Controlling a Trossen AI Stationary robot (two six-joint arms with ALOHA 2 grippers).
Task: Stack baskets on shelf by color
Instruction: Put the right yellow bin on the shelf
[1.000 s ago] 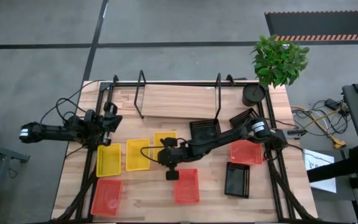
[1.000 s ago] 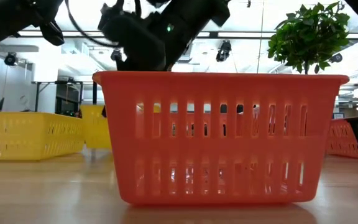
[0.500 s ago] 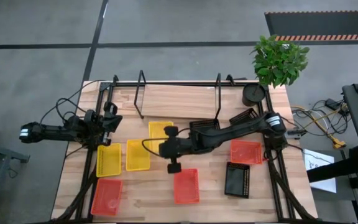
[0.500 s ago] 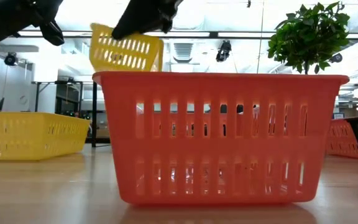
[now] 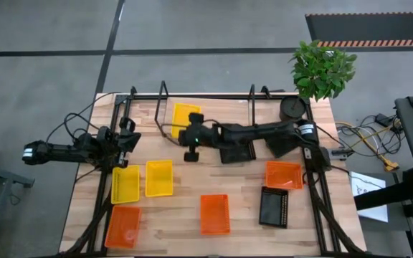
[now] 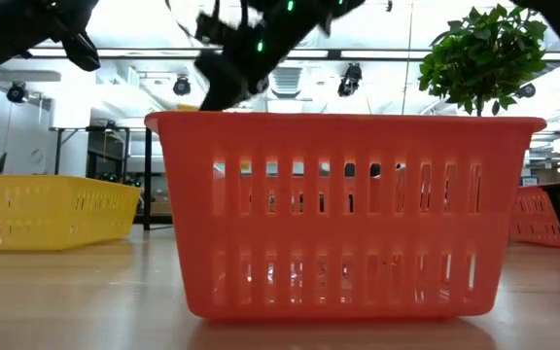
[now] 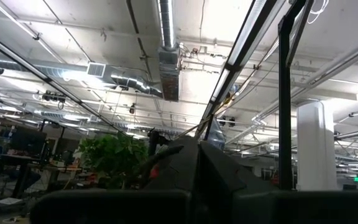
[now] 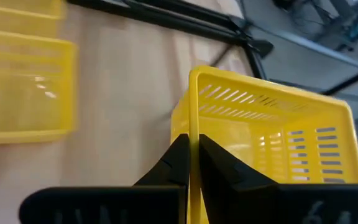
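now your right tool is clamped tight on the rim of a yellow basket — lifted over the shelf, left tool closed, empty, at the tabletop's left edge

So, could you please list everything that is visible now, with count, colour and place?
Yellow baskets: three; one held over the shelf, two side by side on the table's left.
Orange baskets: three; front left, front middle, right.
Black baskets: at least two; one at front right, one under the right arm; more may be hidden.
Shelf: one, light wood with black metal end frames, at the table's back.
Plant: one, green, back right corner, in a dark round pot.
Table: one, light wood.
Right gripper: shut on the yellow basket's rim.
Left gripper: shut, waiting at the left edge.
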